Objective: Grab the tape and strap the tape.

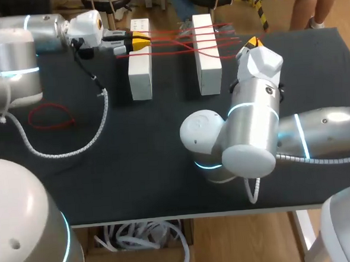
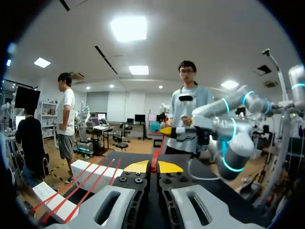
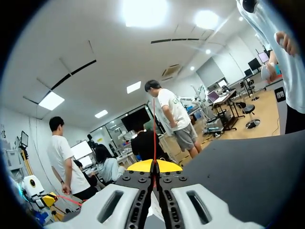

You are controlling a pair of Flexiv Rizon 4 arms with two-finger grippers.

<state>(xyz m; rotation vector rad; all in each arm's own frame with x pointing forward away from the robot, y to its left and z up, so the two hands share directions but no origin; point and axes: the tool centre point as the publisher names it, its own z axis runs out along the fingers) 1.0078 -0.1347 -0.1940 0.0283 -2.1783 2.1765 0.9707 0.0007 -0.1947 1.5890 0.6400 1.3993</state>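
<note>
Left gripper (image 1: 139, 43) and right gripper (image 1: 253, 42) pinch red tape (image 1: 176, 45).

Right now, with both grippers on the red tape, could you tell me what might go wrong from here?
1. The red tape is pinched only at the tips of the left gripper and the right gripper, so a harder pull could slip it free.
2. The tape crosses over itself between the left white block and the right white block, so it might snag or drag a block.
</note>
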